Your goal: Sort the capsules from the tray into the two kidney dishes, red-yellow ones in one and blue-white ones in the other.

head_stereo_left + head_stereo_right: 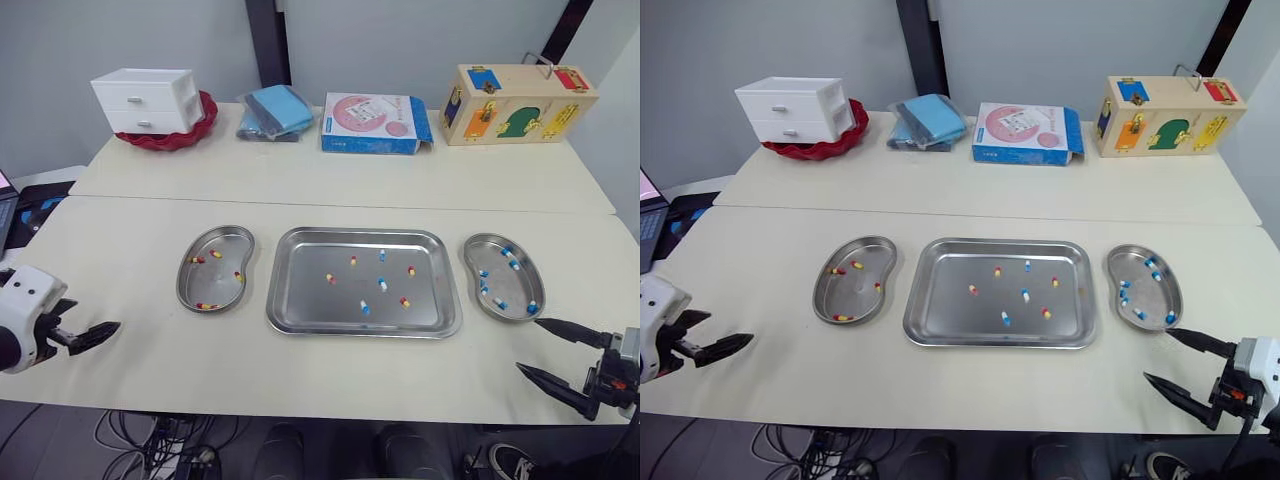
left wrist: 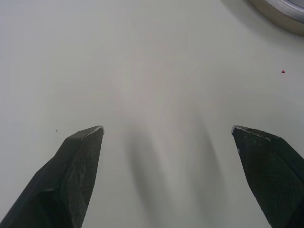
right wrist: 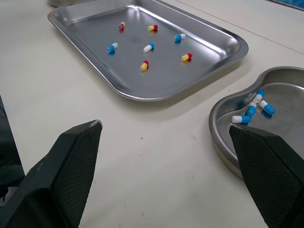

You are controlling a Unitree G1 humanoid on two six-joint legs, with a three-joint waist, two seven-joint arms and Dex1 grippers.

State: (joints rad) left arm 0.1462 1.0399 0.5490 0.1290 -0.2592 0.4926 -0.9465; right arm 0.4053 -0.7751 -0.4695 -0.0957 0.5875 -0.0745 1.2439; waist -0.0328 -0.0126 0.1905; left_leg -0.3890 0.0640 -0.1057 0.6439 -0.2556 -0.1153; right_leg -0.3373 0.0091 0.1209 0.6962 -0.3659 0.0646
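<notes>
The steel tray (image 1: pixel 300 300) sat mid-table (image 1: pixel 140 235) between the two kidney dishes. Seven capsules lay loose in it: four red-yellow capsules (image 1: pixel 330 278) and three blue-white capsules (image 1: pixel 382 284). The left kidney dish (image 1: pixel 215 275) held only red-yellow ones, the right kidney dish (image 1: pixel 520 285) only blue-white. The left gripper (image 2: pixel 167 129) hovered over bare tabletop, fingers spread wide and holding nothing. The right gripper (image 1: pixel 528 344) hung just in front of the right dish, equally wide open and empty.
</notes>
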